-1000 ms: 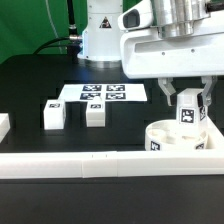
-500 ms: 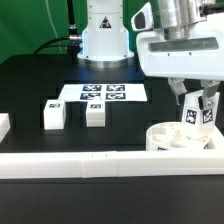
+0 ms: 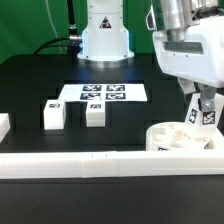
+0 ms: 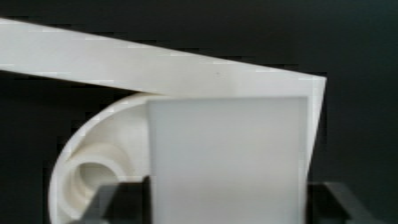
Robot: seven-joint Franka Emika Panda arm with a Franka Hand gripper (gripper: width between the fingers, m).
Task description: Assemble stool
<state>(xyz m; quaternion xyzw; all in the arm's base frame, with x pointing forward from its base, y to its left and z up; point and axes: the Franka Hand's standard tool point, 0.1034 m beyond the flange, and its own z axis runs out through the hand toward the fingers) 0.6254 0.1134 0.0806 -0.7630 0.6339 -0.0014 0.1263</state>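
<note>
The round white seat [image 3: 170, 140] lies at the exterior view's right, against the front rail. My gripper [image 3: 205, 112] is shut on a white tagged leg [image 3: 207, 116] and holds it, leaning a little, with its foot in the seat's right part. In the wrist view the leg [image 4: 231, 150] fills the middle between my dark fingers [image 4: 118, 200], with the seat [image 4: 93, 165] curving beside and below it. Two other legs [image 3: 53, 114] [image 3: 95, 113] stand on the black table at the left.
The marker board [image 3: 103, 93] lies behind the two loose legs. A long white rail [image 3: 90, 164] runs along the front edge, also seen in the wrist view [image 4: 160, 65]. A small white piece [image 3: 3, 125] sits at the far left. The robot base [image 3: 105, 40] stands at the back.
My gripper has moved slightly toward the exterior view's right with the leg in it. The seat has turned and shifted slightly; the other loose parts have not moved.
</note>
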